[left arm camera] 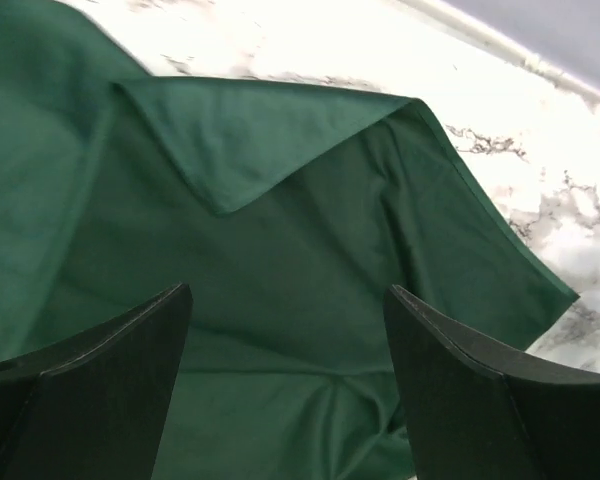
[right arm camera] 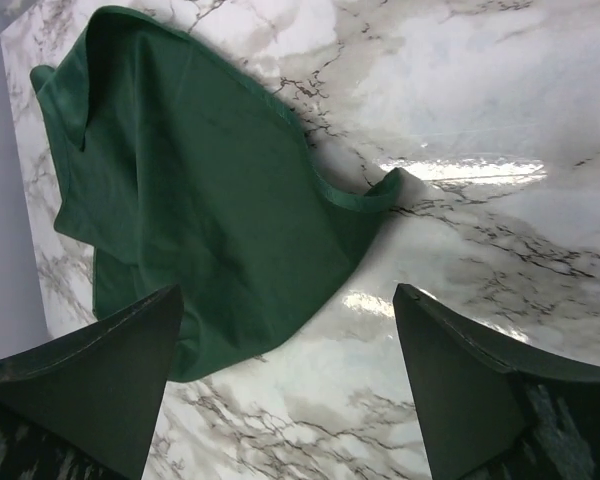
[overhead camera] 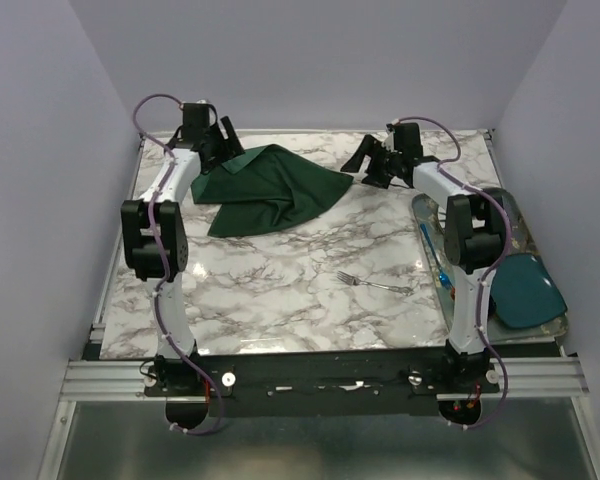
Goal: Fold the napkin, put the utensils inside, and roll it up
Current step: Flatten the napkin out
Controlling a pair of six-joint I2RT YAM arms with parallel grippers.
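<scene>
The dark green napkin lies rumpled just left of the middle at the back of the marble table, one corner folded over. It fills the left wrist view and shows in the right wrist view. The silver fork lies on the table, right of the middle. My left gripper is open and empty over the napkin's far left edge. My right gripper is open and empty just right of the napkin's right corner, over bare marble.
A clear tray stands along the right edge, holding a teal oval dish and a thin blue stick. Walls close in the table at the back and both sides.
</scene>
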